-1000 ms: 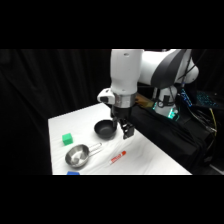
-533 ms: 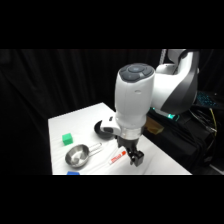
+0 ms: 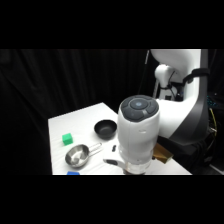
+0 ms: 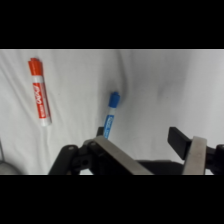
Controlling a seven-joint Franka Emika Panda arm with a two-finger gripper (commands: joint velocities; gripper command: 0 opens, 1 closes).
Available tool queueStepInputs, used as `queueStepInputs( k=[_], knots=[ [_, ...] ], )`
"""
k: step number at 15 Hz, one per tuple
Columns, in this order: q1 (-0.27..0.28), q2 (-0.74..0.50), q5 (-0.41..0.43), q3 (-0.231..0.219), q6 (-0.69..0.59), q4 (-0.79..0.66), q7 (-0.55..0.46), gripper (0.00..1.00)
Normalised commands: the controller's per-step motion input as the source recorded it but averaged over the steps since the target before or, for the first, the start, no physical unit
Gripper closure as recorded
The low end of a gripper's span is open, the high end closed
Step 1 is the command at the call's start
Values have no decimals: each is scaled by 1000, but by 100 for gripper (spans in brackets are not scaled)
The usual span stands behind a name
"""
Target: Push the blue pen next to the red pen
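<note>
In the wrist view the red pen point(image 4: 39, 92), red with a whitish section, lies on the white table at the upper left. The light-blue pen point(image 4: 111, 111) lies to its right, roughly parallel and a good gap away. My gripper point(image 4: 138, 136) is low over the table and open, with nothing between its fingers. The left fingertip point(image 4: 100, 134) is right at the blue pen's lower end, and the right finger point(image 4: 192, 152) stands far to the right. In the side view the arm's thick white link point(image 3: 139, 134) hides both pens and the gripper.
A black bowl point(image 3: 105, 129) sits mid-table, with a green block point(image 3: 67, 139) to its left. A metal bowl with a handle point(image 3: 77, 156) lies in front of that. A blue block point(image 3: 73, 173) shows at the front edge. The arm's base point(image 3: 180, 85) stands at the right.
The arm has swung forward and down toward the table's front. Its wrist link now fills the middle of the side view and covers the pens.
</note>
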Motion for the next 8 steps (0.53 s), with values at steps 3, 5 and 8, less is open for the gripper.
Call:
queueStepInputs(
  k=[3, 5, 8],
  knots=[
    [44, 343, 250, 63, 290, 284, -180, 0],
    [106, 291, 196, 28, 225, 290, -113, 0],
    [154, 227, 136, -31, 210, 244, -45, 0]
  ],
)
